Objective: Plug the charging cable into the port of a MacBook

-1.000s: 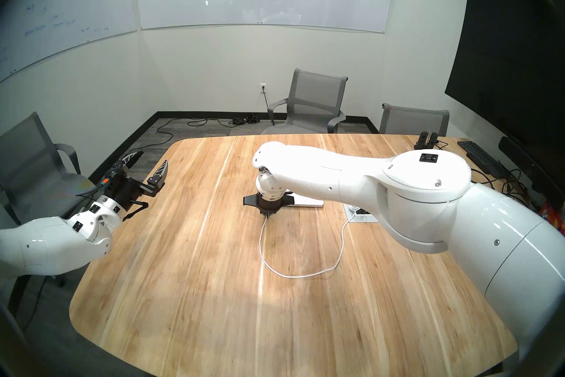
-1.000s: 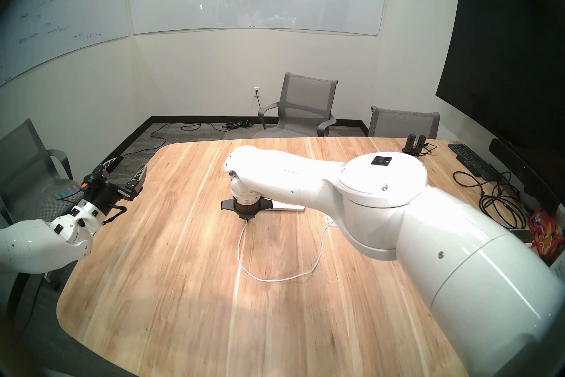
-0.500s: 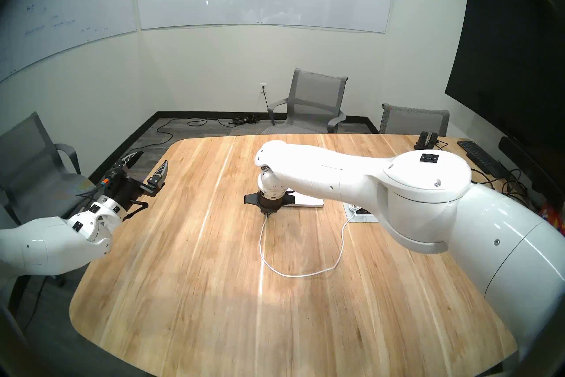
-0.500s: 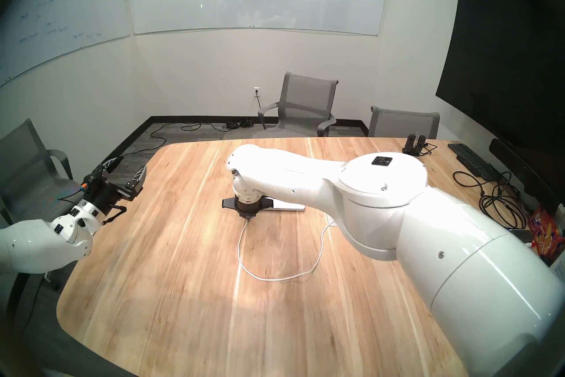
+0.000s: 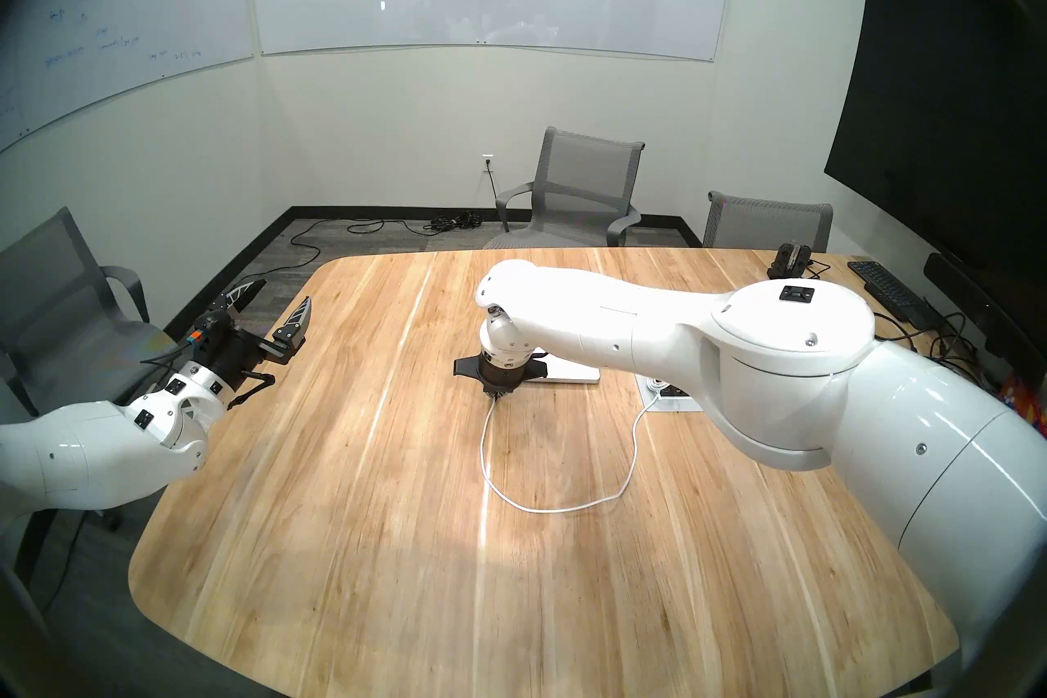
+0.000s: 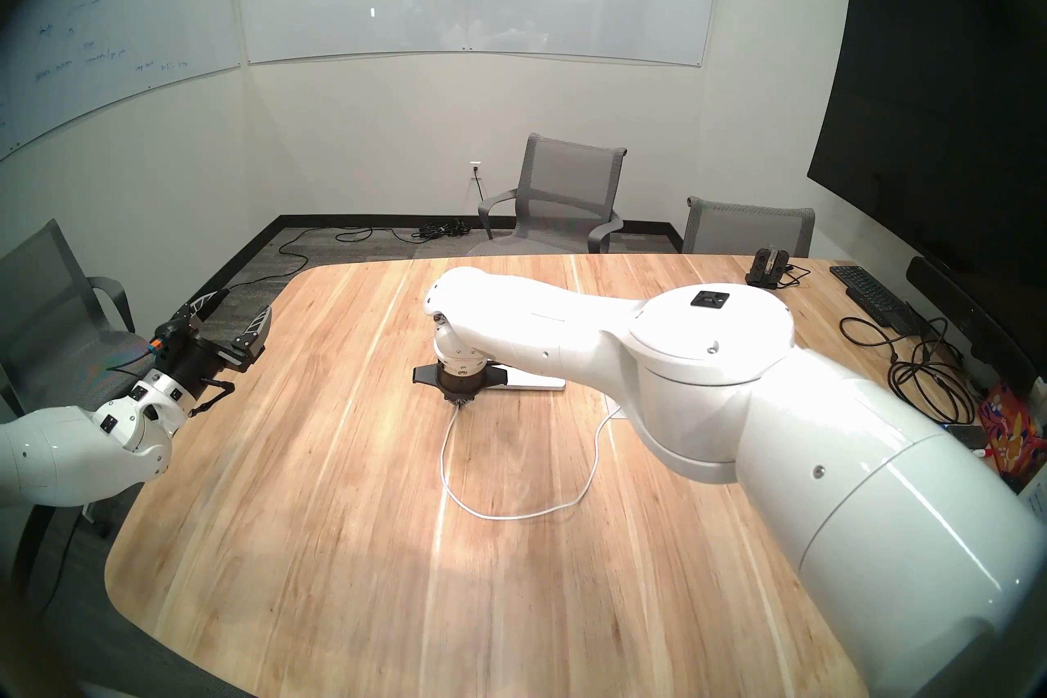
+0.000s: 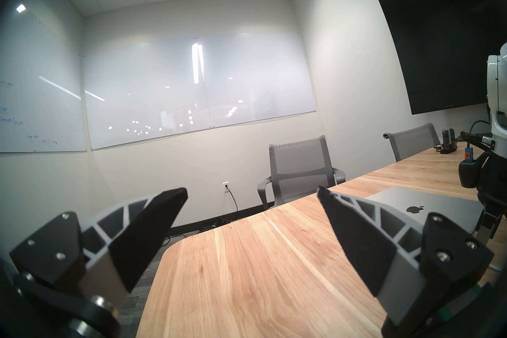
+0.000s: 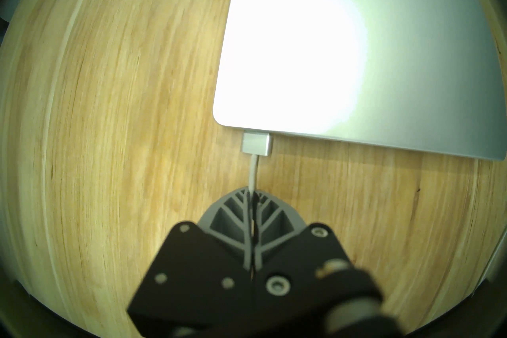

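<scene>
The silver MacBook (image 8: 356, 41) lies shut on the wooden table (image 5: 368, 538), largely behind my right wrist in the head views (image 5: 566, 373). The charging cable (image 5: 561, 509) loops over the table. Its flat silver connector (image 8: 256, 143) sits against the laptop's near side edge, close to the corner. The port is hidden behind the connector. My right gripper (image 8: 252, 193) points down and is shut on the white cord a short way behind the connector. Past the table's left edge, my left gripper (image 5: 283, 292) hangs open and empty.
A grey outlet box (image 5: 668, 394) set in the table feeds the cable. A black keyboard (image 5: 889, 289), a small black dock (image 5: 790, 260) and tangled black cords (image 6: 929, 374) lie at the far right. Grey chairs (image 5: 583, 187) stand around the table.
My right wrist has shifted slightly right and toward the MacBook, still holding the cable. The left arm has not moved.
</scene>
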`<action>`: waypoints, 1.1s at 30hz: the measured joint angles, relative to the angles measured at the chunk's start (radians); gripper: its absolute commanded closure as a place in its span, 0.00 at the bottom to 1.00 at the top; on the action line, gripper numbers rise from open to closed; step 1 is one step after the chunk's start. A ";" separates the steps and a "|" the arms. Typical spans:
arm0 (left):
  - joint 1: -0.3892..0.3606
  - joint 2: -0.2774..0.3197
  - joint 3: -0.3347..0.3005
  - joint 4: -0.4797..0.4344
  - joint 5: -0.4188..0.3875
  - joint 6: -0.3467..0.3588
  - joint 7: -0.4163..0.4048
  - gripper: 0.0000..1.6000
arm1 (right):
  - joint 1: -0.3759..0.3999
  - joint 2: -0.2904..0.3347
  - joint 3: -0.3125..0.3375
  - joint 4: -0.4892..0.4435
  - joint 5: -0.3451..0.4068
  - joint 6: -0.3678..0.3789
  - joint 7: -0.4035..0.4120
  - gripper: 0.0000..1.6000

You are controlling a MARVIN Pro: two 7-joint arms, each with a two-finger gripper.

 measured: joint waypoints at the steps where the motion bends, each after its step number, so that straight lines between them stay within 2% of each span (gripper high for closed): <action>1: 0.000 0.000 0.000 0.000 0.000 0.000 0.000 0.00 | 0.000 0.000 0.000 0.001 0.000 0.000 0.002 1.00; 33: 0.000 0.000 0.000 0.000 0.000 0.000 0.000 0.00 | -0.001 0.018 0.003 0.048 -0.022 0.039 0.066 1.00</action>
